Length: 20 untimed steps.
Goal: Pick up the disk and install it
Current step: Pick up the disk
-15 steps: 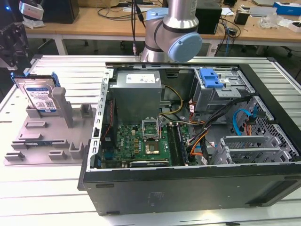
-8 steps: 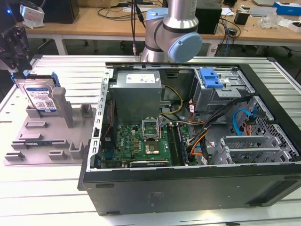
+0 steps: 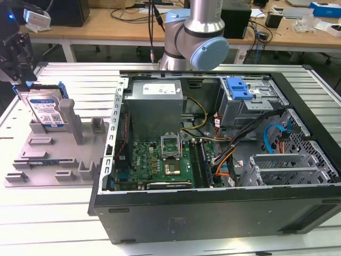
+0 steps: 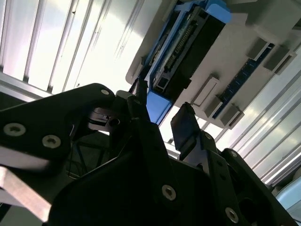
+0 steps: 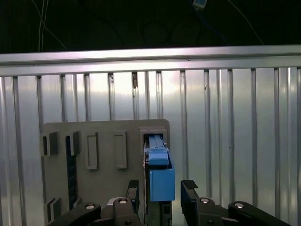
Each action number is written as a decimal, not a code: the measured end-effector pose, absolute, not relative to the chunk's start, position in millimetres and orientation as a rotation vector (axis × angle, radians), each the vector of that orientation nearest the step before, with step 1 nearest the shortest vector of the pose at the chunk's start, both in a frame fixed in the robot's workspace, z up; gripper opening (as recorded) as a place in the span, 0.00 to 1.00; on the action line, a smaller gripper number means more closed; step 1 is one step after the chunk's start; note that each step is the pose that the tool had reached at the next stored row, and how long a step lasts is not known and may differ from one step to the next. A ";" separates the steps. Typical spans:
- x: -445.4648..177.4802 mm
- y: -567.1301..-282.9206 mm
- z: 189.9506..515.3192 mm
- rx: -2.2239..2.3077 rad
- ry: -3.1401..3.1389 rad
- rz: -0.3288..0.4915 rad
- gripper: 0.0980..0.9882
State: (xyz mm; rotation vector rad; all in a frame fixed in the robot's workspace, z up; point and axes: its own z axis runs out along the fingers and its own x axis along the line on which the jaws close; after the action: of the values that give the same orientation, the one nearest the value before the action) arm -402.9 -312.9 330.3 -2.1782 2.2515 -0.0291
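- Disk point(image 3: 47, 109) stands on edge in a slot of the grey holder point(image 3: 58, 154), near the bench point(image 3: 64, 229) edge on the exterior view's left, blue carrier end up.
- End effector point(image 5: 161, 187) is spread. Fingers point(image 5: 189, 188) sit either side of the carrier's end, w/ a gap each side in the first wrist view. Nothing pinched.
- Risk, my read: if the pads close off-centre or catch only the plastic carrier, disk may tilt or slip. The carrier prob. flexes, so the grip could be soft.
- Risk: slot walls hug the disk. A pull out of line w/ the slot may jam it or drag the holder along, as the holder seems to just lie on the bench.
- Risk: holder's post stands just beside the disk, so a finger could snag it.
- Around: open PC case point(image 3: 213, 213) mid-bench, just beside the holder. Drive cage point(image 3: 250, 106) w/ blue latch point(image 3: 238, 88) sits at the case's far side.
- In the way: case wall stands betw. holder & cage, cables point(image 3: 224, 149) loop near the cage, and the arm point(image 3: 205, 32) rises behind the case.
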 end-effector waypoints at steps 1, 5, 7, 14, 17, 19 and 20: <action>-402.9 -312.8 329.6 -2.178 2.251 -0.029 0.43; -403.4 -312.2 326.1 -2.178 2.252 -0.029 0.43; -404.2 -312.2 323.9 -2.178 2.251 -0.029 0.43; -406.3 -312.2 315.4 -2.178 2.251 -0.029 0.43; -406.6 -312.2 312.9 -2.178 2.251 -0.029 0.43; -406.6 -312.2 311.8 -2.178 2.251 -0.029 0.43; -406.6 -312.2 311.3 -2.178 2.251 -0.029 0.43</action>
State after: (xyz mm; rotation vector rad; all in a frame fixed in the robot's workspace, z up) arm -406.6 -312.2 311.3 -2.1783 2.2515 -0.0290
